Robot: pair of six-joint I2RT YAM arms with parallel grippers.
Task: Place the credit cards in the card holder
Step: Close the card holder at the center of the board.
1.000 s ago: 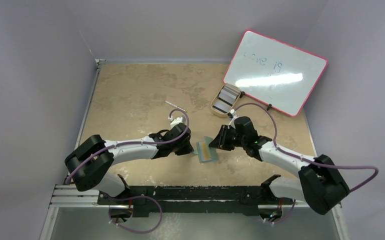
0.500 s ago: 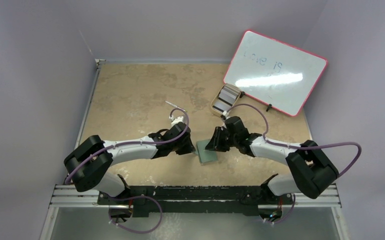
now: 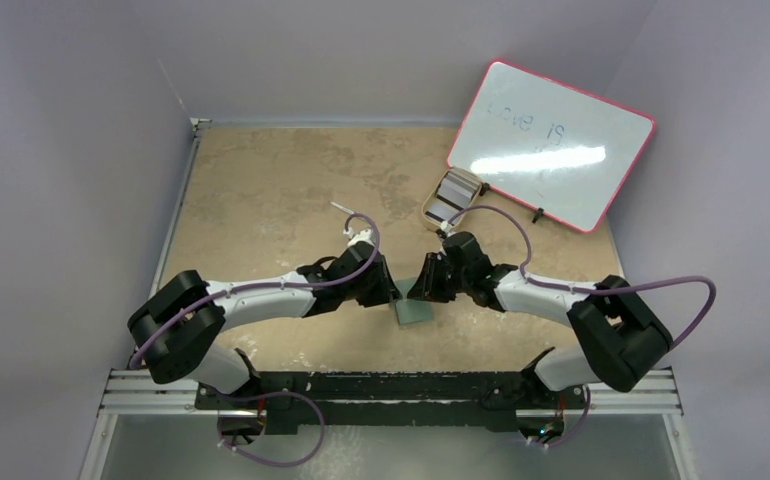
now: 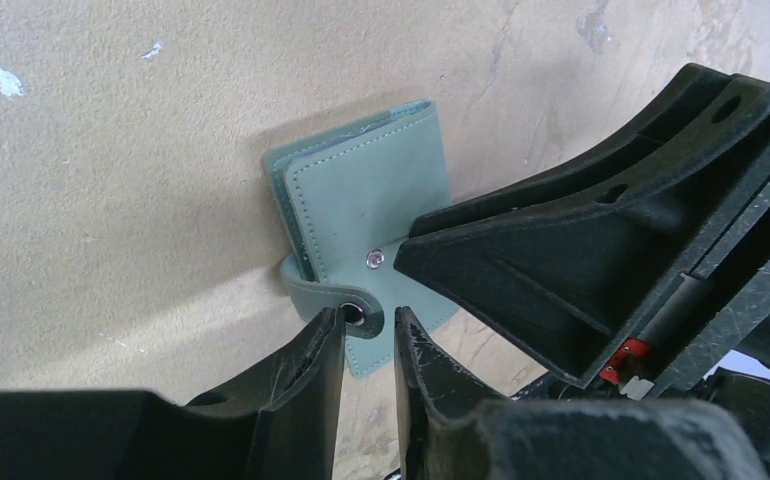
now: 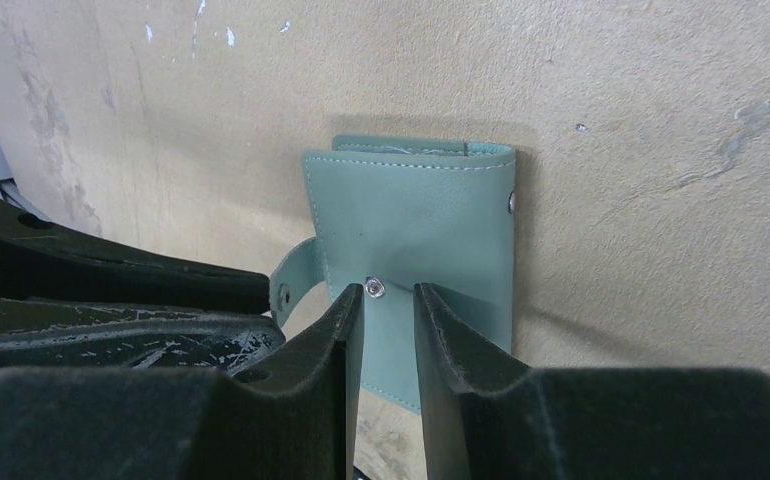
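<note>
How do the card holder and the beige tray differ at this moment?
The card holder is flat, green and folded, strap unsnapped; the beige tray is oval, rimmed, holding the credit cards. The card holder lies mid-table; the beige tray sits farther back, beside the whiteboard. Both rest on the table.

Bright, even light from overhead. A white glare streak runs across the whiteboard and its writing is faint. The table is matte, with no hot spots. In the wrist views the card holder is sharp, with a soft shadow along its top edge. The right gripper looks slightly soft nearest the lens.
</note>
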